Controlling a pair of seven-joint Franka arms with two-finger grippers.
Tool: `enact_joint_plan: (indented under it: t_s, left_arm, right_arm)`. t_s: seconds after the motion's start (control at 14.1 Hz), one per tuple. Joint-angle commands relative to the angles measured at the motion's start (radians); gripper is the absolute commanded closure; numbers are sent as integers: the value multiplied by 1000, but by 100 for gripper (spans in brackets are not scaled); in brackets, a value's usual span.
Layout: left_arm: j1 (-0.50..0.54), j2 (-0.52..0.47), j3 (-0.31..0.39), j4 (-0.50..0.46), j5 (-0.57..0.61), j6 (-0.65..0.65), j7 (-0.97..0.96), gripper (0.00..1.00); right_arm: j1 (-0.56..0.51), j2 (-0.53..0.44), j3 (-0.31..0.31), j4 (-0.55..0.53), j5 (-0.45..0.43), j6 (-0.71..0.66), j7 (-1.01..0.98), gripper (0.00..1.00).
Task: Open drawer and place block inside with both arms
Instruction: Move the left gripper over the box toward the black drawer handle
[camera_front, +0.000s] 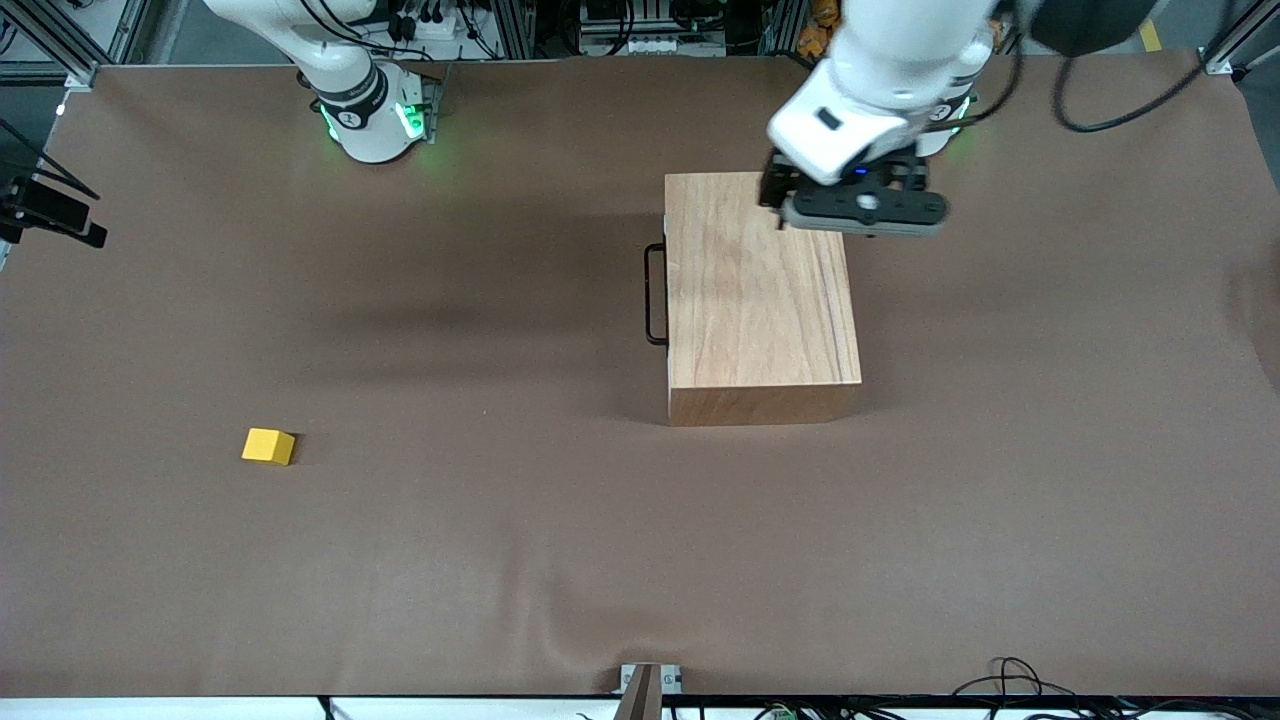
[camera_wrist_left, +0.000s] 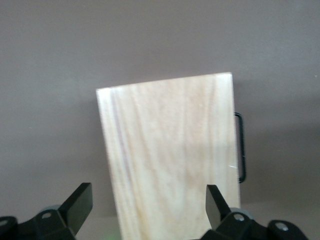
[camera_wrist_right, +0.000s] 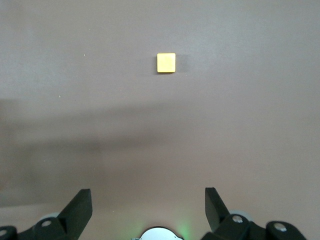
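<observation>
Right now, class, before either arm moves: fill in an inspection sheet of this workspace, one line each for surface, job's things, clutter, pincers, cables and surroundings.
Surface: brown table covering, slightly creased.
Job's things: wooden box with its drawer shut, black loop handle facing the right arm's end; yellow block alone on the covering, nearer the front camera than the box and toward the right arm's end.
Clutter: nothing seen.
Pincers: left pincer open, empty, over the box's edge nearest its base; right pincer open, empty, above bare covering, looking down at the block.
Cables: black cable hanging by the left arm; loose wires at the table edge nearest the front camera.
Surroundings: aluminium frame and equipment along the bases' edge.
</observation>
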Motion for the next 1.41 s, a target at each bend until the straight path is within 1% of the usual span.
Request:
enact_joint_plan:
  t_s: [0.0,0.14,0.28,0.42,0.57,0.71,0.85,0.99,1.34]
  left_arm:
    - [-59,64,6,43,29,10,-56,0]
    - [-116,115,10,77,31,43,-143,0]
    - [-184,188,19,133,31,48,-274,0]
    - [-236,262,38,178,57,60,-357,0]
    - [-294,320,91,213,61,100,-383,0]
    - [-388,380,171,262,60,123,-449,0]
    - [-461,405,234,284,60,154,-500,0]
    - [-480,423,245,284,58,174,-509,0]
    - [-503,472,245,292,58,221,-514,0]
  right_arm:
    - [-12,-16,12,-11,-11,-4,11,0]
    - [-14,-16,12,-11,-11,-6,11,0]
    - [-14,-14,12,-11,-11,-4,11,0]
    - [-9,-13,14,-11,-11,-3,14,0]
    - [-9,-13,14,-11,-11,-3,14,0]
    - [-7,-13,14,-10,-11,-1,14,0]
    - [-7,-14,14,-10,-11,-3,14,0]
    - [-7,-14,14,-10,-11,-3,14,0]
    - [-4,-11,17,-10,-11,2,14,0]
